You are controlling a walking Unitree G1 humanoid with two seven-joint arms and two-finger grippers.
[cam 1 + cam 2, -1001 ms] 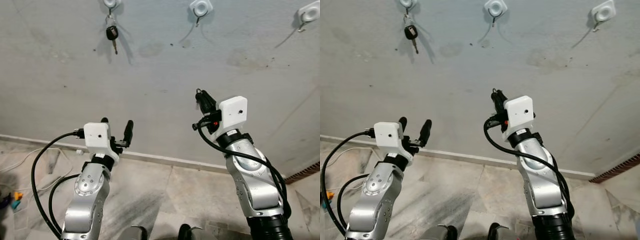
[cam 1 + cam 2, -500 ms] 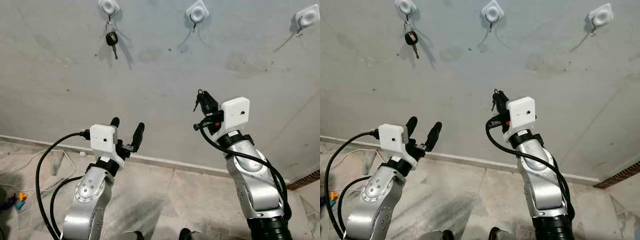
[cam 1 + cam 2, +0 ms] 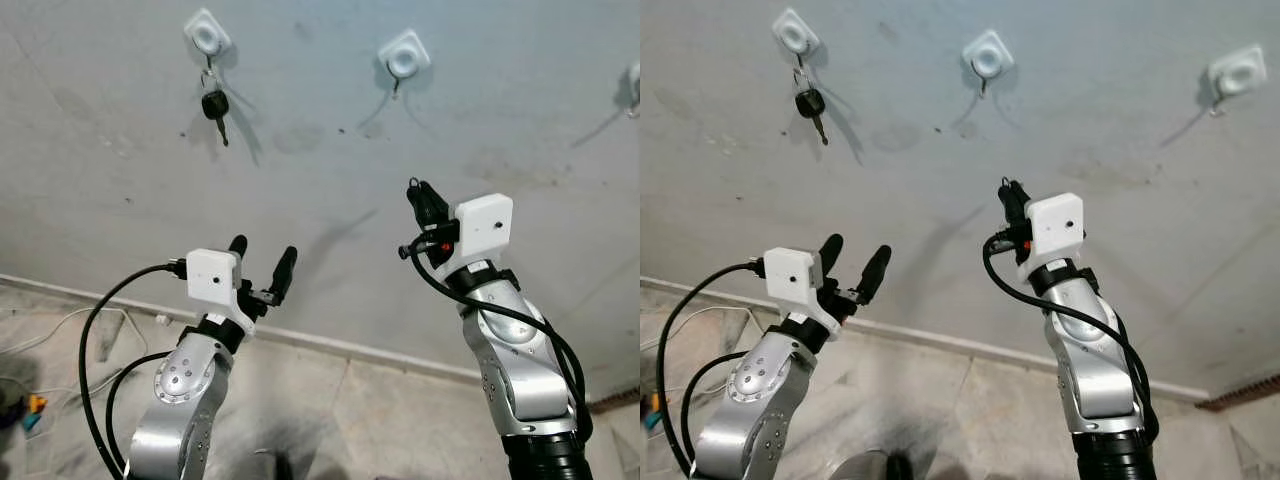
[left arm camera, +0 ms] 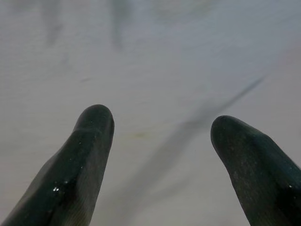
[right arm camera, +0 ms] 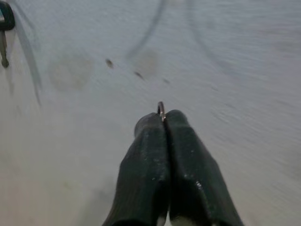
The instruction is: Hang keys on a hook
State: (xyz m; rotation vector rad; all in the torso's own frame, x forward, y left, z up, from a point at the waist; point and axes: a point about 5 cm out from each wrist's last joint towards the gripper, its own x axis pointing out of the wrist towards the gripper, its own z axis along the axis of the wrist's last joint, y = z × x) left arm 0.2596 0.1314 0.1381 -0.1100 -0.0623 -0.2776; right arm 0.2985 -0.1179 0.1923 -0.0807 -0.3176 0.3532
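Three white hooks are fixed on the grey wall. The left hook (image 3: 207, 35) carries a black key (image 3: 213, 104). The middle hook (image 3: 403, 58) and the right hook (image 3: 1238, 72) hold nothing. My right gripper (image 3: 420, 197) is raised towards the wall, below the middle hook and a little to its right. It is shut, and a small metal key ring (image 5: 161, 108) pokes out between its fingertips; whatever else hangs on the ring is hidden. My left gripper (image 3: 263, 250) is lower and to the left, open with nothing in it, pointing at bare wall (image 4: 160, 70).
A pale skirting strip (image 3: 90, 293) runs along the foot of the wall above the tiled floor (image 3: 380, 420). White cables (image 3: 60, 325) and small coloured objects (image 3: 35, 405) lie on the floor at the far left.
The view has tilted, so the hooks sit lower in the picture. My right gripper has come closer to the middle hook. The left arm has risen a little and moved right.
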